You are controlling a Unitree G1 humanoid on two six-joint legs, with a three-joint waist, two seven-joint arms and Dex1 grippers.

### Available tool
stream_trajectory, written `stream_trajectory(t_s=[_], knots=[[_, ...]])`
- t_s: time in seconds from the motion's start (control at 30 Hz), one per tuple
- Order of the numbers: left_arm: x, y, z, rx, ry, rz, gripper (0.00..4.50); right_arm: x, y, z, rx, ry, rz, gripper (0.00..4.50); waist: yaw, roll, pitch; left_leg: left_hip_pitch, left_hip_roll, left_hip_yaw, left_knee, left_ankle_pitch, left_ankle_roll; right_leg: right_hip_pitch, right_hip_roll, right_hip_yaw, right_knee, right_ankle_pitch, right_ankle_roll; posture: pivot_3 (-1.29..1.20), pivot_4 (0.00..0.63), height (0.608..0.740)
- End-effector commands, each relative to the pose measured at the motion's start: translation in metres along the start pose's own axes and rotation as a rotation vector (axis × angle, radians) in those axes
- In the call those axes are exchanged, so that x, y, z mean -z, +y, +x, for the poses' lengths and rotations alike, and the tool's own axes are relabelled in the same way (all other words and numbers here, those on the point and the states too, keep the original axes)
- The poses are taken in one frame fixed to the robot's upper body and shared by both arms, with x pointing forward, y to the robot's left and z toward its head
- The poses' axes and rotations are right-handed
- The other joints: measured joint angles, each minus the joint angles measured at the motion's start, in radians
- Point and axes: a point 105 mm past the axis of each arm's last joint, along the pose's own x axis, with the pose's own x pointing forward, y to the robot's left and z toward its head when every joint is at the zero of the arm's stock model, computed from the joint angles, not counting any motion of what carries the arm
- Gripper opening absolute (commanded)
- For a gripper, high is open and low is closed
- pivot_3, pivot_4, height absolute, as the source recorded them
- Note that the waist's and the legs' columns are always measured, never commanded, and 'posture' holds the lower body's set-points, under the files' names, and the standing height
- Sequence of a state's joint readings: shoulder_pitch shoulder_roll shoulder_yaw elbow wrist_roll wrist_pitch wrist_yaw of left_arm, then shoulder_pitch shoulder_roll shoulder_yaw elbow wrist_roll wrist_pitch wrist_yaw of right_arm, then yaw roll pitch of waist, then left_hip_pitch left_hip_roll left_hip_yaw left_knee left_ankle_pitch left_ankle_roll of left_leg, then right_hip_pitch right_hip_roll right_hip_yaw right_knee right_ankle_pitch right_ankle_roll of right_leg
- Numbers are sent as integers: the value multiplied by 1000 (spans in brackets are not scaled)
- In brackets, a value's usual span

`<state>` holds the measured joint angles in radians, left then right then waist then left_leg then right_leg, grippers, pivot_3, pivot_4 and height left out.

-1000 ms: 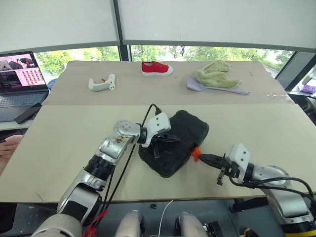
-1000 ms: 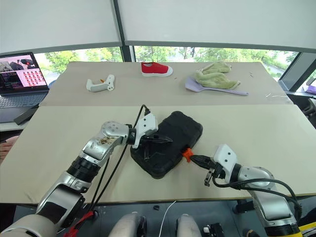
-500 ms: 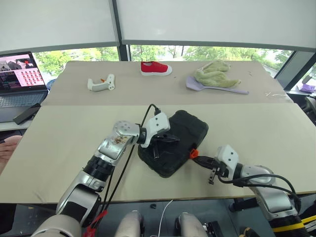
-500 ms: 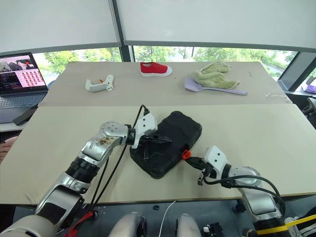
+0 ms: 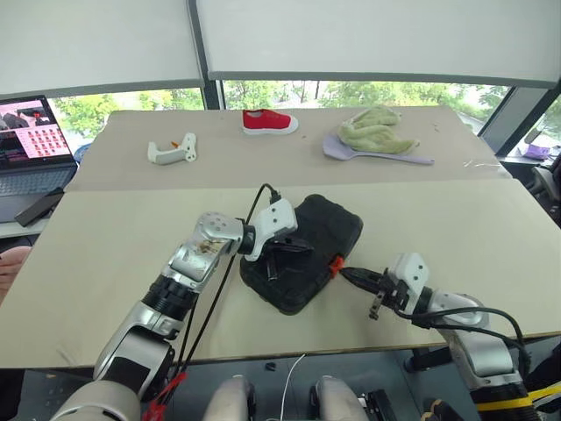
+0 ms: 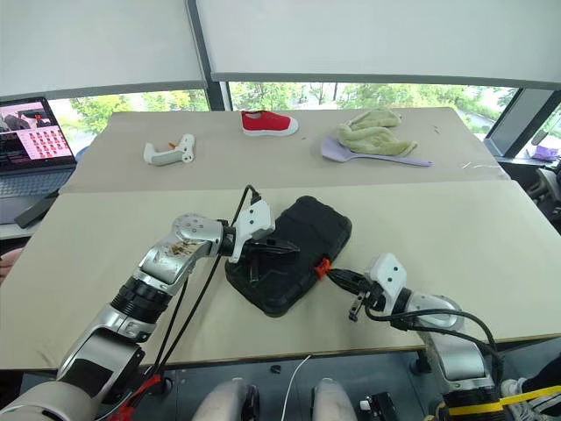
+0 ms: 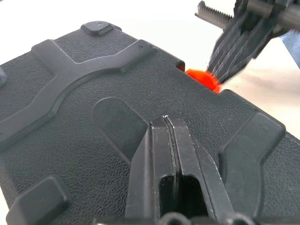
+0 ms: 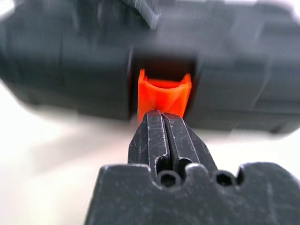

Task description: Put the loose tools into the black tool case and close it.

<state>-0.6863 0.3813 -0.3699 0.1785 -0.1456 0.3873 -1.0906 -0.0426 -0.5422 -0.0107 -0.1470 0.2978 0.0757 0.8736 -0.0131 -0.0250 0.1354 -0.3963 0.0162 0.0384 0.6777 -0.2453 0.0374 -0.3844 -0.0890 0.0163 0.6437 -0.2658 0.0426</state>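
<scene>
The right pincer [image 8: 163, 123], pressed together, nosed the orange latch [image 8: 164, 92] of the ribbed black plastic tool case [image 5: 307, 250]; it needed a square, firm push while the left pincer [image 7: 169, 123], also closed, steadied the lid.

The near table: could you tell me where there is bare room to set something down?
The near table is bare left of the left arm, and right of the black case up to its far edge. It is crowded mid-table, where the left gripper rests on the case and the right gripper meets its orange latch.
</scene>
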Motion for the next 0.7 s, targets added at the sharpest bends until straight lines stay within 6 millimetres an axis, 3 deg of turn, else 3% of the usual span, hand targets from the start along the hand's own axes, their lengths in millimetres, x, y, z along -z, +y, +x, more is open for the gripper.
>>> stream_trajectory(t_s=[0.03,0.27,0.5,0.6,0.7], knots=[[62,-19,7,59,199,-172,0,-21,-5,9,1,-63,-59,56,-2,0,0,0,0,0,0,0,0,0,0,0,0,0,0,0,150,740],[63,-21,6,59,195,-180,0,2,1,15,-53,61,-44,56,0,-1,-3,2,0,0,-1,0,0,2,0,0,-1,0,0,0,150,740],[65,-20,-1,37,181,-181,0,-19,-8,-7,0,-40,-39,56,1,-1,-4,13,0,0,-5,-2,1,14,-2,-1,-5,-3,0,0,150,740],[65,-21,-1,33,174,-184,0,-10,-6,-14,-1,4,-14,56,0,-1,-4,13,0,0,-7,-2,1,14,-2,0,-5,-3,0,0,150,740],[65,-24,0,36,168,-185,0,13,-1,-12,-23,115,-1,56,0,-1,-4,14,0,0,-8,-2,1,14,-3,0,-5,-3,-1,0,150,740]])
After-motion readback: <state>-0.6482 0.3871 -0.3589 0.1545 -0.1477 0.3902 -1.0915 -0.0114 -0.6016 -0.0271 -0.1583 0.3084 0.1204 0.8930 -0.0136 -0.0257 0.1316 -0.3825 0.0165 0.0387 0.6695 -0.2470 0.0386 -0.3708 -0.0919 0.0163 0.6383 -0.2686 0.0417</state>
